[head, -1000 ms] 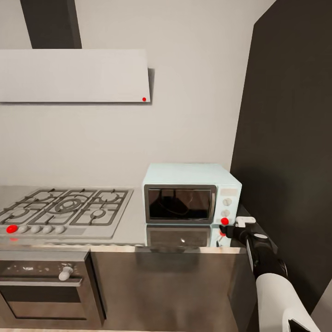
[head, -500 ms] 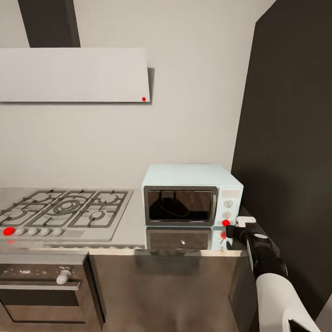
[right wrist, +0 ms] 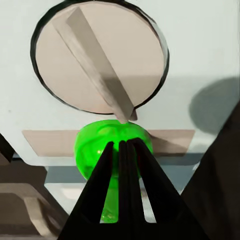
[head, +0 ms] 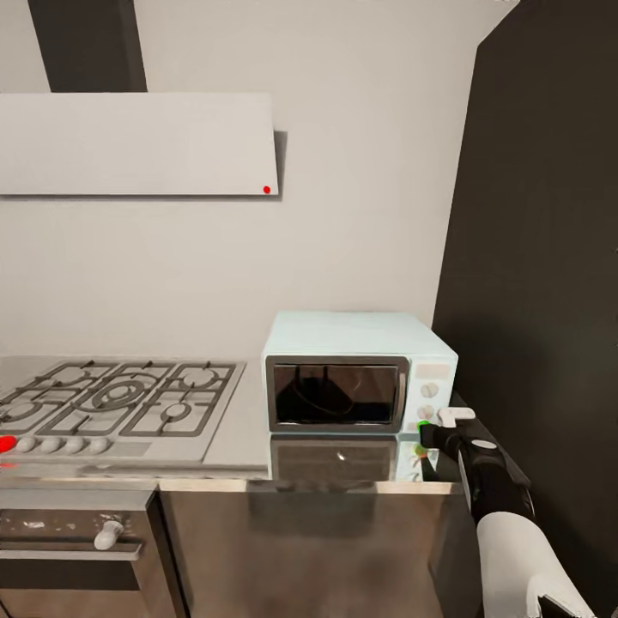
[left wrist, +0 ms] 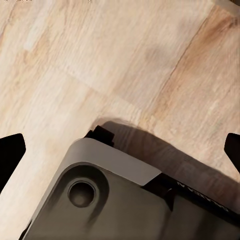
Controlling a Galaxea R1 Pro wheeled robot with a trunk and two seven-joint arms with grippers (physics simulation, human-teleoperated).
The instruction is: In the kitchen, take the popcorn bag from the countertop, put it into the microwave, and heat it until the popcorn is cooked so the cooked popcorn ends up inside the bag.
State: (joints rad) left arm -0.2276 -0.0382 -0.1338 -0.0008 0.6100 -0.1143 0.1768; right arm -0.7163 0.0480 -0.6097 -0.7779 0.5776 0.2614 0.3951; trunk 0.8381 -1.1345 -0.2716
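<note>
Sits at the right end of the glossy grey steel-like worktop (head: pixel 240 429), the boxy mint-blue microwave (head: pixel 356 371): rigid, heavy-looking, door shut. Right hand (head: pixel 427 432), fingers pinched narrow, tip against the small round green button (right wrist: pixel 112 145) under the white knob (right wrist: pixel 100 57) — probably wants only a light press. Left hand (left wrist: pixel 120 150) spread wide above the pale wooden floor (left wrist: pixel 75 60).

Mint-blue microwave (head: pixel 357 369), green button (right wrist: pixel 112 145), grey countertop (head: pixel 240 429), black fingers (right wrist: pixel 125 180)

The microwave (head: pixel 356 371) stands on the countertop (head: pixel 249 429), right of the gas hob (head: pixel 112 399), against the wall.
</note>
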